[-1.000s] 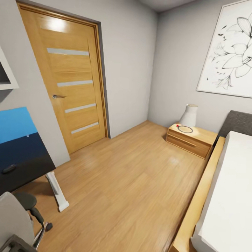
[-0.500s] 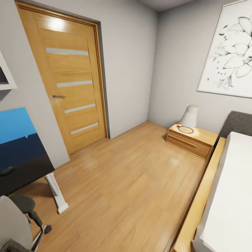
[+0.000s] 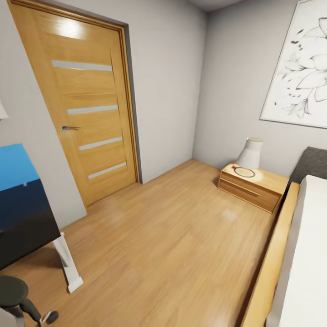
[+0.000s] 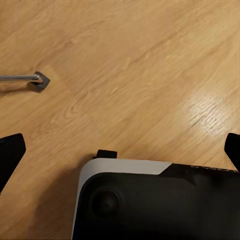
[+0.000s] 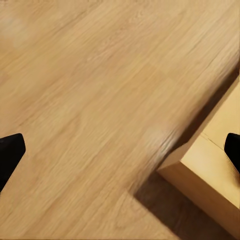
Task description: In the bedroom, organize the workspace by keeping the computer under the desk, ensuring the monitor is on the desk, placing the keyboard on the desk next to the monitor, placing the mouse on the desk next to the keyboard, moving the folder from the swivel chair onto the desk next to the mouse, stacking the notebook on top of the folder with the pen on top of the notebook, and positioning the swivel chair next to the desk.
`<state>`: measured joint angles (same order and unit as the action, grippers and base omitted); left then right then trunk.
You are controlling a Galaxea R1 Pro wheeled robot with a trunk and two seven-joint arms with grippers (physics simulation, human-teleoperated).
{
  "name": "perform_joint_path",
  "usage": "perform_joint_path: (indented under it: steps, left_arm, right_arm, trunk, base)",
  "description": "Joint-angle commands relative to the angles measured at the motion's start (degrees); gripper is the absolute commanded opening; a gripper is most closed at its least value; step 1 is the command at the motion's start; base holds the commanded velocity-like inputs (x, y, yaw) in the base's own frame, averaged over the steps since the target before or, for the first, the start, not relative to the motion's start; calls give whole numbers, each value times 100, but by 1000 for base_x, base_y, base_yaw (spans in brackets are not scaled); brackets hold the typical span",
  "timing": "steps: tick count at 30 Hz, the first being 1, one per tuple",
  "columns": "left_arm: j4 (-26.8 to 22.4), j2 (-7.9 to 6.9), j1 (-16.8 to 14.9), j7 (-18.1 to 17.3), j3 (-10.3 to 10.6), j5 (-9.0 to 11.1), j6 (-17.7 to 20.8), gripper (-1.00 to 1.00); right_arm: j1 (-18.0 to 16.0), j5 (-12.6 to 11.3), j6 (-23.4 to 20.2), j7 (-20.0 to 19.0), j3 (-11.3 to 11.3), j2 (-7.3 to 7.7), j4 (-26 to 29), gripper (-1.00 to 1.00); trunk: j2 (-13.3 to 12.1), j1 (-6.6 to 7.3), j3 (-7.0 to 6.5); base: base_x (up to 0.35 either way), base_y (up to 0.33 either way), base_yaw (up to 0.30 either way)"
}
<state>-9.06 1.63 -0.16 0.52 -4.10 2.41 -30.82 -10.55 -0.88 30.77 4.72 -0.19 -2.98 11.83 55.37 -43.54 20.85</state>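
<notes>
— Starting at the far left?
— In the head view, a corner of the large black desk at the edge, against the grey wall, under a bright-blue panel. Beneath that corner, a white slanted desk leg standing on the light wood floor.
— And the grey swivel chair?
— Just a round black armrest and one caster, low in the corner, near the desk leg.
— Further right?
— A shut wooden door with four pale strips and a metal handle. Then open floor up to a low light-wood nightstand carrying a white lamp and a thin black ring. Above, a framed flower drawing. At the right edge, a wood-framed bed with a white mattress.
— State of the left jaws?
— Spread wide, nothing between them; black fingertips at opposite edges of the left wrist view, over floor, a chrome bar end and the robot's white-and-black base.
— The right jaws?
— Also wide and empty, fingertips far apart above floor, beside a light-wood furniture corner.
</notes>
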Motion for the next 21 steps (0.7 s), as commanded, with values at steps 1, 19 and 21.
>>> perform_joint_path:
  steps: [1,19,21]
  left_arm:
    - [-1,3,-2,-12,-38,-4,-13,100]
    - [1,4,-2,-13,-37,-4,-12,100]
    - [1,4,-2,-13,-38,-4,-12,100]
  right_arm:
    - [-3,-8,18,12,1,-1,-5,100]
    - [-2,-8,22,20,-5,-1,-5,100]
    - [-5,-8,23,20,-6,-1,-5,100]
  trunk:
    - [3,-4,6]
    - [3,-4,6]
    - [3,-4,6]
  base:
    - [322,0,0]
    - [323,0,0]
    - [323,0,0]
